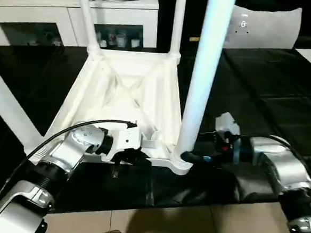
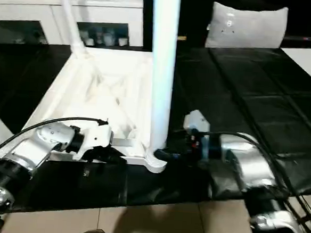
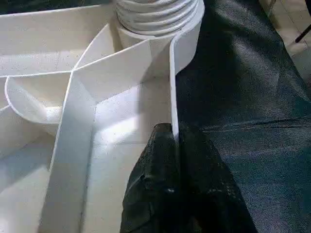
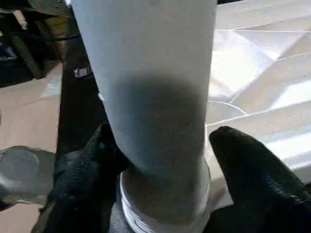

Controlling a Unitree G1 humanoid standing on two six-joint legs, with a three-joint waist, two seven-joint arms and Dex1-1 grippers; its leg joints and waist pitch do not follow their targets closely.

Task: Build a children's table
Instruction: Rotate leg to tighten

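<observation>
Near leg (image 1: 206, 72) runs out past the frame's top edge, tip unseen. Items behind the cabinet (image 1: 72, 14) glass too small to identify (bottles, perhaps). Right gripper (image 4: 160, 160) finger bases cut off below.

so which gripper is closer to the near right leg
Right. The right gripper has its fingers either side of the leg at its base; the left gripper pinches the tabletop rim further along.

No text, label, brand, number or sign can be read in these views
</observation>
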